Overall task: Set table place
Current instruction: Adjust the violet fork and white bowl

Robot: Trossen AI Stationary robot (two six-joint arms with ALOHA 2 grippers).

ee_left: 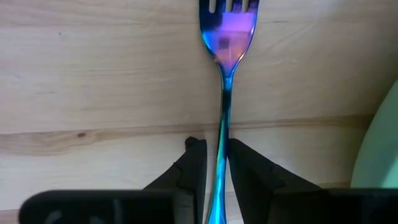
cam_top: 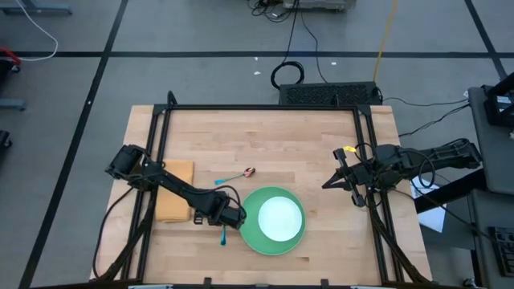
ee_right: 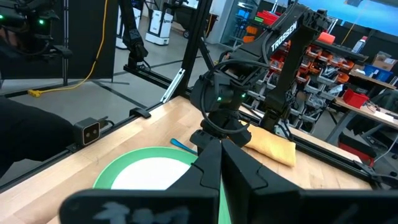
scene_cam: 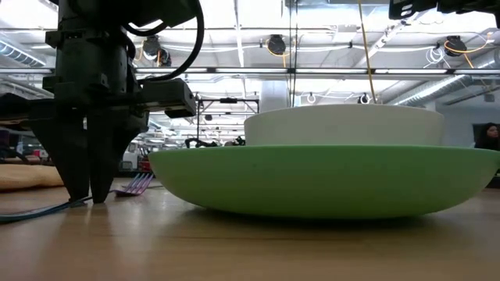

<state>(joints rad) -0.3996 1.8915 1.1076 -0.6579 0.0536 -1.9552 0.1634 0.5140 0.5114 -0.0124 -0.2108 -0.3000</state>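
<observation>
The fork [ee_left: 225,74] lies flat on the desk [cam_top: 265,136] near its front edge, just beside the green plate [cam_top: 274,220] — thin, stiff, slick metal. The left gripper [ee_left: 215,163] straddles its handle, jaws barely parted; the right gripper [cam_top: 328,184] waits pressed together near the right edge.

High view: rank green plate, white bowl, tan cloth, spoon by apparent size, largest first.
1. green plate, widest footprint.
2. white bowl and tan cloth: too close to rank; the left arm covers part of the cloth.
3. spoon, clearly smallest.
</observation>
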